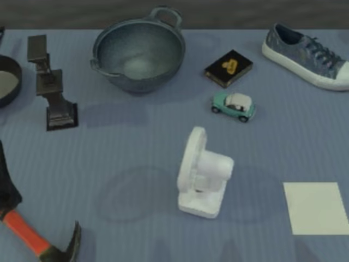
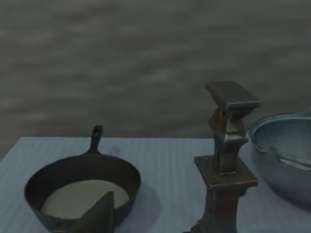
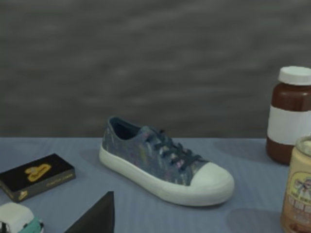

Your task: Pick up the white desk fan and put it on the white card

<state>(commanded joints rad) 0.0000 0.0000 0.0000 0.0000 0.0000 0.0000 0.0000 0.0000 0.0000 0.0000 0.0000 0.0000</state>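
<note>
The white desk fan stands near the middle of the table, its round disc head toward the left and its flat base toward the front. The white card lies flat at the front right, apart from the fan. Neither arm shows in the top view. In the left wrist view only one dark finger of my left gripper shows, well off centre, with nothing held. My right gripper shows one finger the same way, empty. Neither wrist view shows the fan or the card.
A blue pot, a dark anvil and a skillet sit at the back left. A black box, a toy car and a sneaker are at the back right. A hammer lies front left. A jar and a can stand beside the sneaker.
</note>
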